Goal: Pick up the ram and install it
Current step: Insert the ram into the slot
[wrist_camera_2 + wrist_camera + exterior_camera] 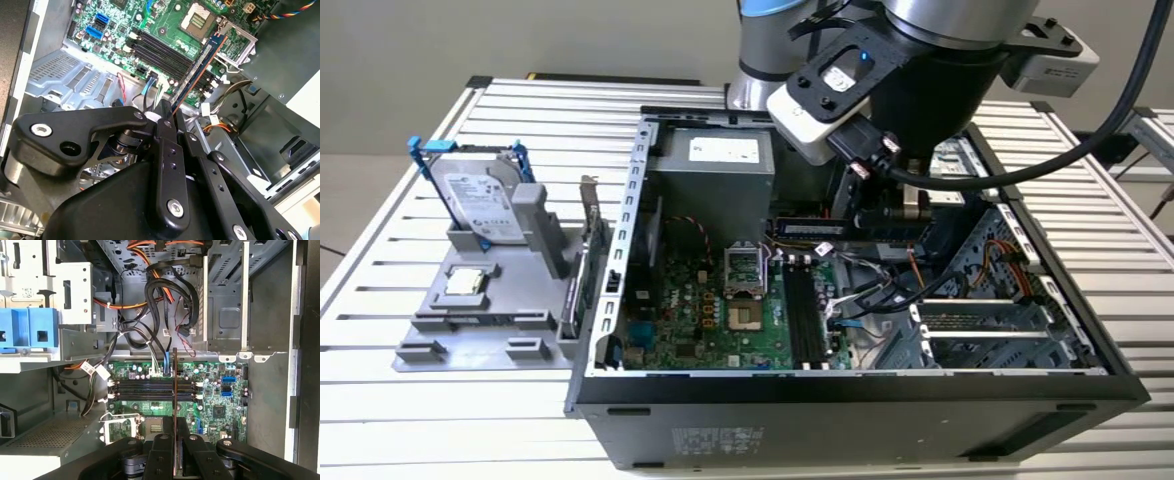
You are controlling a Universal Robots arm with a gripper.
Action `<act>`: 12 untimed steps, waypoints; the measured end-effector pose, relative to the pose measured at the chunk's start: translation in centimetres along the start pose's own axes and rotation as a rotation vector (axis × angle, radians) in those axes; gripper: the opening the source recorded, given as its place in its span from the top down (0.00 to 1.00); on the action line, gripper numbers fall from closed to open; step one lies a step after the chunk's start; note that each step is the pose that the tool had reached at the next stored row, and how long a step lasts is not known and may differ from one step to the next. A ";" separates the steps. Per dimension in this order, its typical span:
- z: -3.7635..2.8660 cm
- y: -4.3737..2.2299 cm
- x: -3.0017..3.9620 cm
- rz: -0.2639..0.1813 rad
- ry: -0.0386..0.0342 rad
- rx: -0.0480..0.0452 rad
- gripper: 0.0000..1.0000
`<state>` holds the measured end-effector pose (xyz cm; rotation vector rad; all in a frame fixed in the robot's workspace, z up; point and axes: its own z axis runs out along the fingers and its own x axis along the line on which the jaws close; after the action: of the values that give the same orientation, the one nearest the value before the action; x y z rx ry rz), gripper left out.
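Inside the open computer case, the ram is pinched at one end by the gripper, with both fingers pressed against it, and is held out over the motherboard. It is seen edge-on in the first wrist view, crossing the black slots (far end near the processor socket in the second wrist view). Outside the case, a hard drive is stood on a grey tray.

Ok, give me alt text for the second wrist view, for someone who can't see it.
The gripper is shut on one end of the ram, a thin dark stick held out over the green motherboard and not seated in its black memory slots. Grey case metal and loose cables lie beside the board.
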<state>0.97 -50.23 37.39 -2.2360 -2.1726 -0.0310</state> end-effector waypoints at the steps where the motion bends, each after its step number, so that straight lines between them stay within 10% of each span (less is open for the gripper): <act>1: 0.00 0.00 0.00 0.000 0.0000 0.0000 1.00; 12: 0.00 -0.01 0.00 0.011 0.0000 -0.0003 1.00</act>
<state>0.97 -50.23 37.39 -2.2477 -2.1606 -0.0312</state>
